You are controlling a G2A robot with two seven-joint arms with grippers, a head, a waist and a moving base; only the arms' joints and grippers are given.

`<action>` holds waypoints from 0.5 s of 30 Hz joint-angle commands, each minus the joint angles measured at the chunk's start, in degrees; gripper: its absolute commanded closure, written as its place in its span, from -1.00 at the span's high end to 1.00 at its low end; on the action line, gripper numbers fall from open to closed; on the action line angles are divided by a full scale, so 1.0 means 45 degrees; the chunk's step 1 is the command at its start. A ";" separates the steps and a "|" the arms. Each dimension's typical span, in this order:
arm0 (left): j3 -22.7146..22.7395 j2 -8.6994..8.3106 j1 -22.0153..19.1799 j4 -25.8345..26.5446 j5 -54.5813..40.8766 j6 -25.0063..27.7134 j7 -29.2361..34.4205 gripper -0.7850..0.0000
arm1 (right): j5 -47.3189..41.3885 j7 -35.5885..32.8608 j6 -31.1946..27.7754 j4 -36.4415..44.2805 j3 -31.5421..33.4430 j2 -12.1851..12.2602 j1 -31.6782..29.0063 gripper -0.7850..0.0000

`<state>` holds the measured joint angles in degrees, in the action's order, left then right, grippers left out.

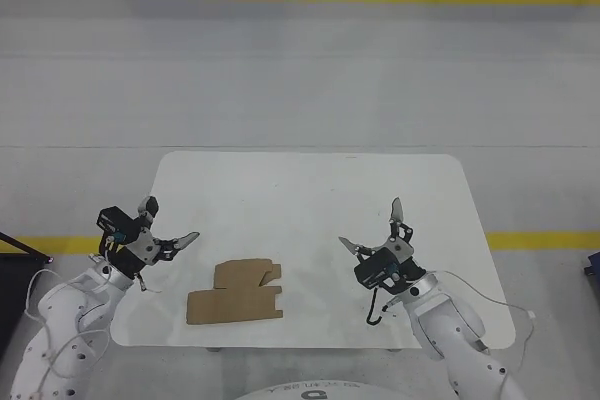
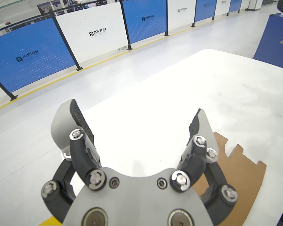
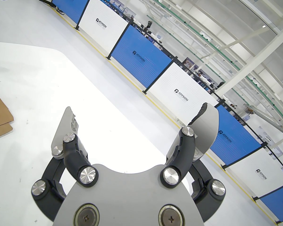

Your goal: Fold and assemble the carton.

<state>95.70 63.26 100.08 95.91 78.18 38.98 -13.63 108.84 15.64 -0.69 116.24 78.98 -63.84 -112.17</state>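
The carton (image 1: 238,292) lies flat and unfolded on the white table (image 1: 310,190), near its front edge, between my two grippers. My left gripper (image 1: 170,225) and my right gripper (image 1: 370,225) hover apart from it, jaws spread, holding nothing.

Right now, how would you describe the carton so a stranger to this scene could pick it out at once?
On the white table, look near the robot-side edge, between the left pincer and the right pincer. The carton lies flat there: a brown, notched cardboard blank, the only brown thing on the table.
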 commanded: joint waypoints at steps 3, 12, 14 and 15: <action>-0.1032 -0.0081 -0.0104 -0.0159 0.3280 -0.0082 -0.1222 1.00 | 0.0000 0.0000 0.0000 0.0000 0.0000 0.0000 0.0000 1.00; -0.2150 -0.0817 -0.0363 -0.2908 1.0715 -0.0691 -0.7792 1.00 | 0.0000 0.0000 0.0000 0.0000 0.0000 0.0000 0.0000 1.00; -0.2222 -0.0989 -0.0253 -0.3372 1.1818 -0.1326 -0.9096 0.95 | 0.0000 0.0000 0.0000 0.0000 0.0000 0.0000 0.0000 1.00; -0.2240 -0.1063 -0.0213 -0.3575 1.2285 -0.1635 -0.9525 0.82 | 0.0000 0.0000 0.0000 0.0000 0.0000 0.0000 0.0000 1.00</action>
<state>85.66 58.79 98.95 80.75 130.47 33.15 -53.45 108.84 15.64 -0.69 116.24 78.98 -63.84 -112.17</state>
